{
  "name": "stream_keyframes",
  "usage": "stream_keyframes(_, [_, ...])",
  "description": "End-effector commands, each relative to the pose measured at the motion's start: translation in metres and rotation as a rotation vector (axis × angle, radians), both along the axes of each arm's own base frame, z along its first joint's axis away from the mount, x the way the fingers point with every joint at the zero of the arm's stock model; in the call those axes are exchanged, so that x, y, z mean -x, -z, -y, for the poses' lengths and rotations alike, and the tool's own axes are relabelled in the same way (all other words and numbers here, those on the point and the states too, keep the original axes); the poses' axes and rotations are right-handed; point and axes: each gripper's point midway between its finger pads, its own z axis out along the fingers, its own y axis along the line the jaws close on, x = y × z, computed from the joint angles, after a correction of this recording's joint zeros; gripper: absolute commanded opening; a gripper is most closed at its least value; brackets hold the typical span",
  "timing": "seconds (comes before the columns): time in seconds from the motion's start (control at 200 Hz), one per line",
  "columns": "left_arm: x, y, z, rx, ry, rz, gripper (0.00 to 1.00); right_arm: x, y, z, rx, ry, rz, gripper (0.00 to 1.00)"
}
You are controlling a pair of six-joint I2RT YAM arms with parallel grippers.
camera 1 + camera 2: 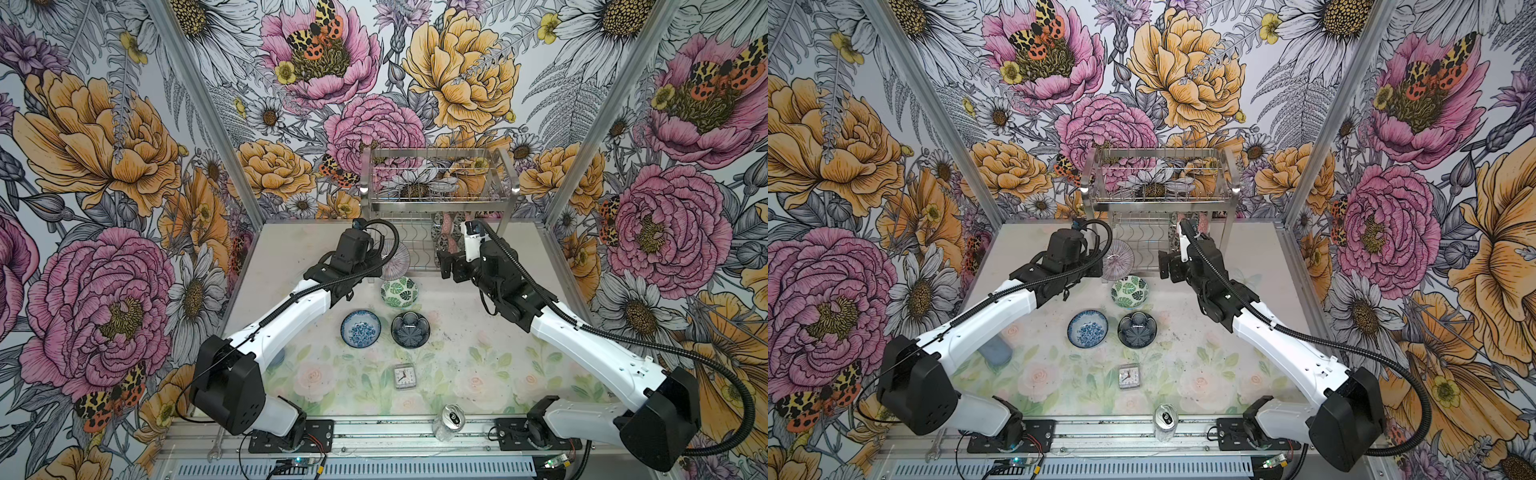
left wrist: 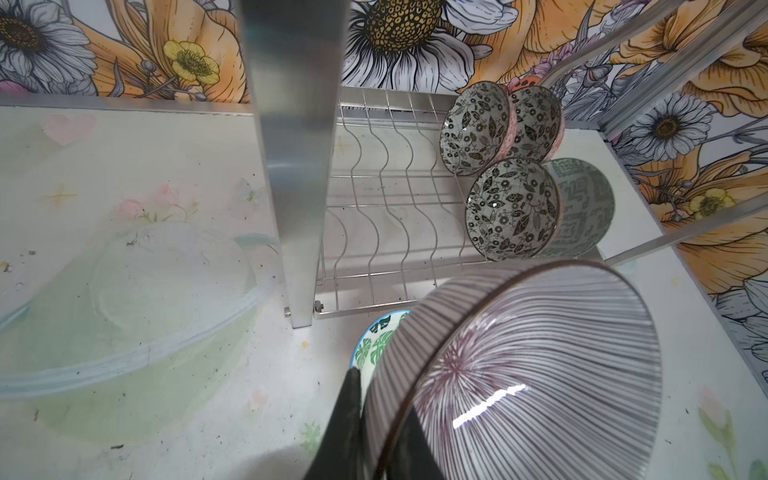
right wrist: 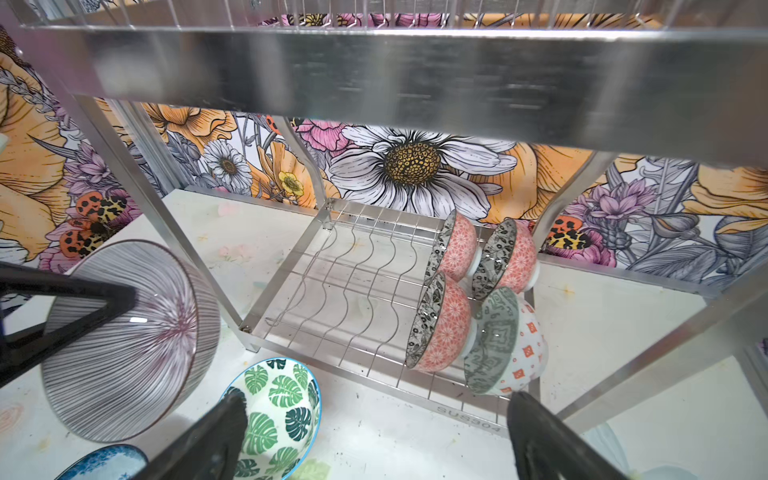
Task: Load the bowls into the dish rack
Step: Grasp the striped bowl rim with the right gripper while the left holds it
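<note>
only the wrist views show all four bowls (image 3: 446, 328) standing in the rack (image 3: 415, 70); left gripper (image 2: 380, 390) pinches the striped bowl (image 2: 540, 374), right gripper (image 3: 378, 403) jaws spread.

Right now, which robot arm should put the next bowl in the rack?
Right, probably, after taking the bowl over from the left. The left gripper pinches the striped bowl by its rim beside the dish rack with free wavy wires; the right gripper is open and empty.
</note>
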Motion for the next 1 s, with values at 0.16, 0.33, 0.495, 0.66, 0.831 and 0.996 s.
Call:
stream_keyframes(0.16, [-0.016, -0.041, 0.042, 0.135, 0.072, 0.116, 0.0, 0.003, -0.009, -0.028, -0.106, -0.081, -0.023, 1.0])
stream_keyframes(0.33, [-0.018, -0.042, 0.057, 0.158, 0.101, 0.122, 0.0, 0.002, -0.005, -0.038, -0.135, -0.1, -0.042, 0.99])
stream_keyframes(0.495, [-0.018, -0.043, 0.071, 0.173, 0.127, 0.127, 0.0, -0.002, 0.005, -0.048, -0.181, -0.108, -0.078, 0.98])
stream_keyframes(0.66, [-0.019, -0.044, 0.079, 0.184, 0.138, 0.133, 0.0, -0.006, 0.016, -0.06, -0.225, -0.118, -0.115, 0.97])
stream_keyframes(0.831, [-0.019, -0.049, 0.084, 0.192, 0.143, 0.147, 0.0, -0.012, 0.02, -0.059, -0.266, -0.078, -0.127, 0.91])
stream_keyframes(0.996, [-0.019, -0.052, 0.087, 0.202, 0.144, 0.157, 0.0, -0.015, 0.032, -0.067, -0.361, -0.071, -0.17, 0.78])
